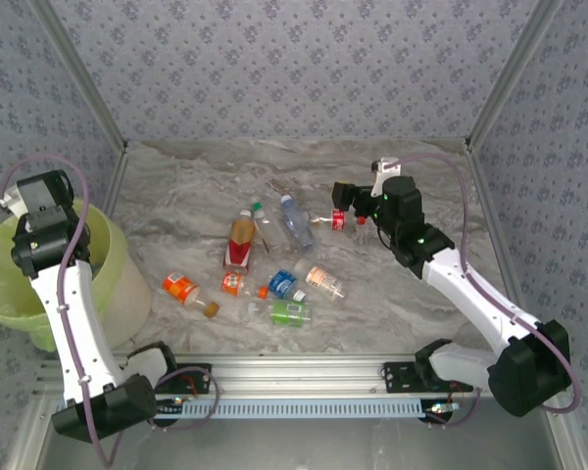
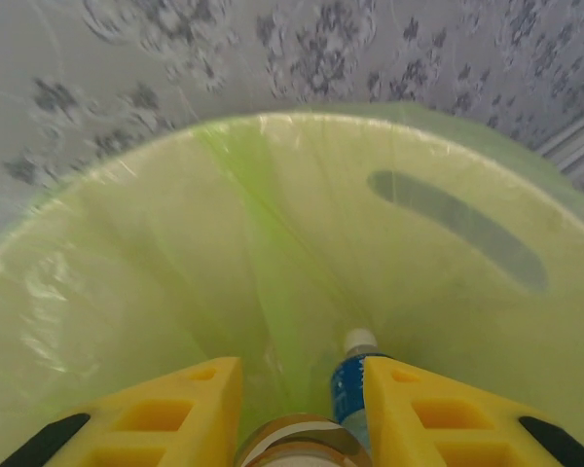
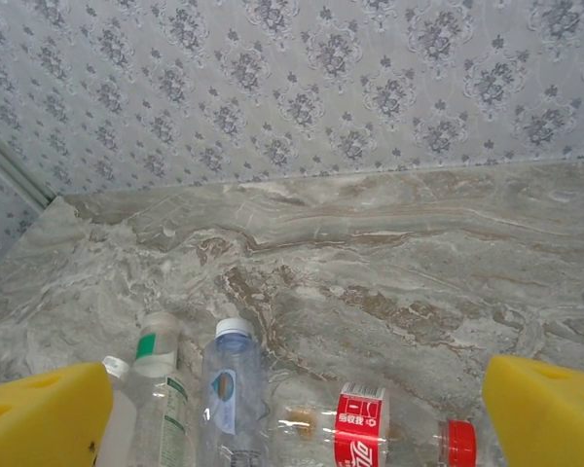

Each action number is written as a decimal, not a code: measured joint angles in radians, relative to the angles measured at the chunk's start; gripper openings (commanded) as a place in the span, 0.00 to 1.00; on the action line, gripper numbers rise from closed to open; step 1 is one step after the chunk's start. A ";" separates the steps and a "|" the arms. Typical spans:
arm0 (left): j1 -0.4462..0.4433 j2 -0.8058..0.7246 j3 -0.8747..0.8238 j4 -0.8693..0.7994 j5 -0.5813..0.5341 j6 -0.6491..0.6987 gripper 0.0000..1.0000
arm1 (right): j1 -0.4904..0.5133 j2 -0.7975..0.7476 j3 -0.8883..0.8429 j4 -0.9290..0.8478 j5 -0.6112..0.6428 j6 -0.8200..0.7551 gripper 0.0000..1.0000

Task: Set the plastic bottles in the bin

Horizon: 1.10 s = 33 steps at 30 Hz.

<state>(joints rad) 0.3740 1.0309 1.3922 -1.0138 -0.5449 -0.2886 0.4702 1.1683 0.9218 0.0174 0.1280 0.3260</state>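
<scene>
Bottle (image 2: pixel 297 440) pinched in left end effector (image 2: pixel 302 377) over bin (image 2: pixel 273 122), above blue-label bottle (image 2: pixel 348 387); open fully, drop straight, avoid snagging liner (image 2: pixel 263 253). Right end effector (image 3: pixel 297 389) spread over red-label bottle (image 3: pixel 360 433) on tabletop (image 3: pixel 370 253); centre before closing.

Left arm (image 1: pixel 75 328), right arm (image 1: pixel 470 291): white links, black joints, purplish external cables (image 1: pixel 39 158). Left gripper (image 2: pixel 294 377) fingers (image 2: pixel 175 416) blocky yellow, pocketed; dark strips (image 2: pixel 44 440), possibly pads.

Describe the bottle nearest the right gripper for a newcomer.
On the grey marble table, look by the open right gripper. Under its yellow fingers lies a clear plastic bottle, the only one nearby with a red label and red cap.
</scene>
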 measured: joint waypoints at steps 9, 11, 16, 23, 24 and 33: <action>0.012 -0.008 -0.075 0.031 0.034 -0.046 0.46 | 0.005 -0.001 0.018 -0.034 0.019 0.000 1.00; 0.012 -0.010 -0.075 0.040 0.057 -0.052 0.62 | 0.007 -0.001 0.024 -0.040 0.021 0.000 1.00; 0.012 -0.014 -0.064 0.050 0.127 -0.069 0.82 | 0.015 0.003 0.027 -0.048 0.038 0.000 1.00; 0.012 -0.043 0.063 0.039 0.263 -0.050 0.96 | 0.017 0.005 0.027 -0.056 0.060 0.000 1.00; 0.009 -0.052 0.080 0.037 0.282 -0.049 0.98 | 0.017 0.005 0.027 -0.056 0.060 0.000 1.00; -0.206 -0.122 0.128 0.051 0.459 -0.049 0.99 | 0.022 0.005 0.027 -0.056 0.071 0.000 1.00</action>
<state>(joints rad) 0.1684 0.9089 1.5200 -0.9627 -0.0864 -0.3378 0.4919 1.1736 0.9489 -0.0387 0.1989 0.3260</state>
